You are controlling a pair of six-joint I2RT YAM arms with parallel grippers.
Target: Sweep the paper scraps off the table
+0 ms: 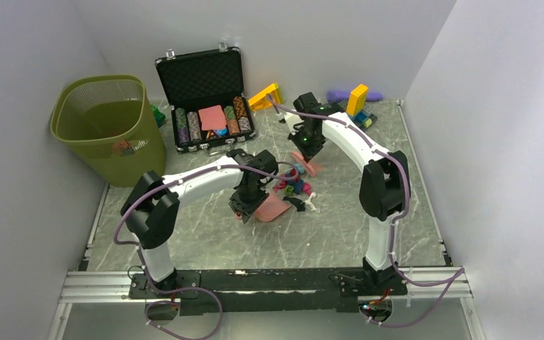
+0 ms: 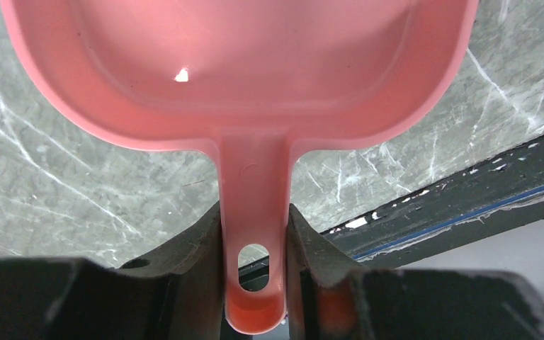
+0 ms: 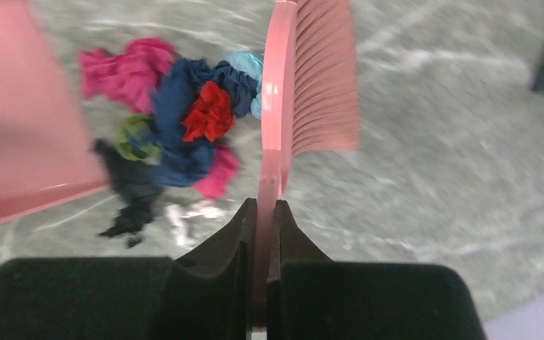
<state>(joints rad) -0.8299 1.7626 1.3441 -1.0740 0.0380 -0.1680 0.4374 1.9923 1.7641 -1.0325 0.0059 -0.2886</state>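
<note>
A pile of paper scraps in pink, blue, red, green, black and white lies mid-table; it also shows in the right wrist view. My left gripper is shut on the handle of a pink dustpan, whose pan rests on the table just left of the pile. My right gripper is shut on the handle of a pink brush, whose bristles sit just right of the pile. One white fleck lies in the pan.
A green mesh bin stands at the far left. An open black case of poker chips sits at the back. Yellow and blue blocks lie at the back right. The metal frame edges the near side.
</note>
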